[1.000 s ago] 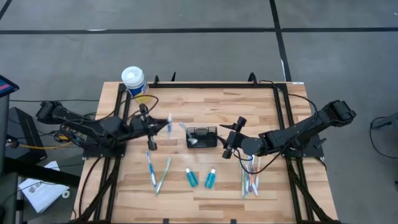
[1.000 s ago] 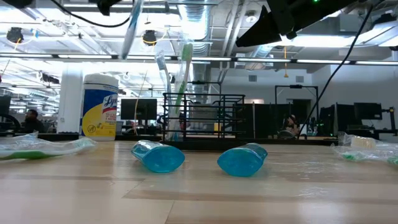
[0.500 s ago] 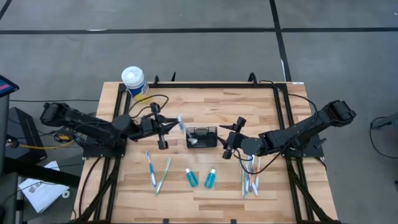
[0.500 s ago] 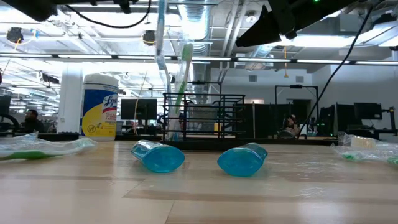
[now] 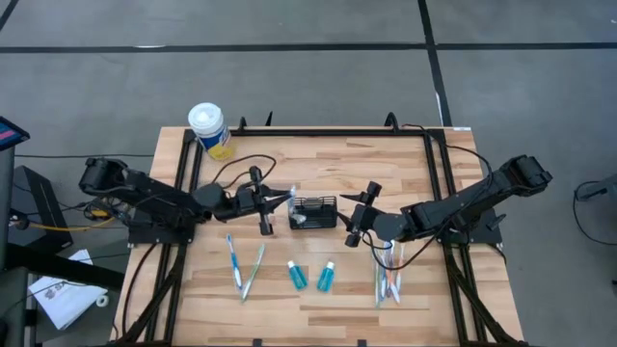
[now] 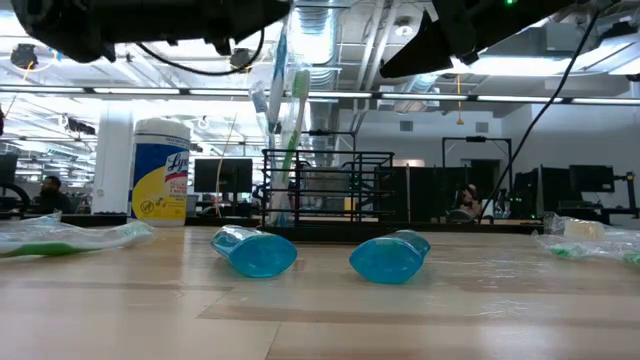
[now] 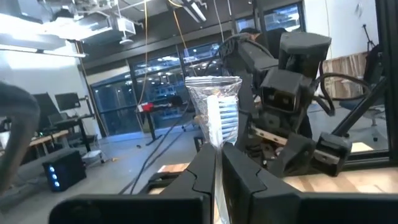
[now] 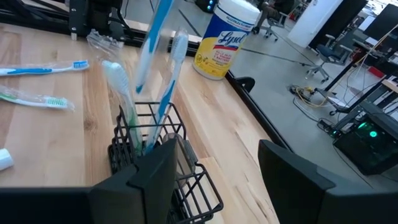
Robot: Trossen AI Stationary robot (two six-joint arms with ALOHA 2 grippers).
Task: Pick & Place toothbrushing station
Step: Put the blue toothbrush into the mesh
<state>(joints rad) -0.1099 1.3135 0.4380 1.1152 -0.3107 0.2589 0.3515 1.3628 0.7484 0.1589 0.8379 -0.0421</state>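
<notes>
The small black wire-mesh rectangular basket (image 5: 312,212) stands near the middle of the pale wooden desk (image 5: 318,154), already holding upright toothbrushes. The left gripper (image 5: 280,199) reaches in from the left with its fingers (image 7: 208,171) pinched tight on a blue toothbrush in a clear plastic wrapper (image 7: 217,115), whose free end hangs above the basket's left edge. The right gripper (image 5: 355,226) waits just right of the basket with its fingers partly open and nothing between them. The main risk, as I judge it, is that the crinkled wrapper snags on the wire rim or on the brushes already standing inside, and the light basket tips or slides; a release too early would drop the brush outside, onto the desk. Room is tight here: the right gripper sits close to the basket's other side, so a long push across could bring the two arms together. Nearer the front edge lie two small teal tubes (image 5: 310,277), a blue and a green wrapped toothbrush (image 5: 243,265) to the left, and more wrapped brushes (image 5: 388,282) to the right, all well apart from the basket. The white-lidded canister with a yellow label (image 5: 208,129) stands at the far left corner, out of the way, and the back of the desk offers open room for retreat.
</notes>
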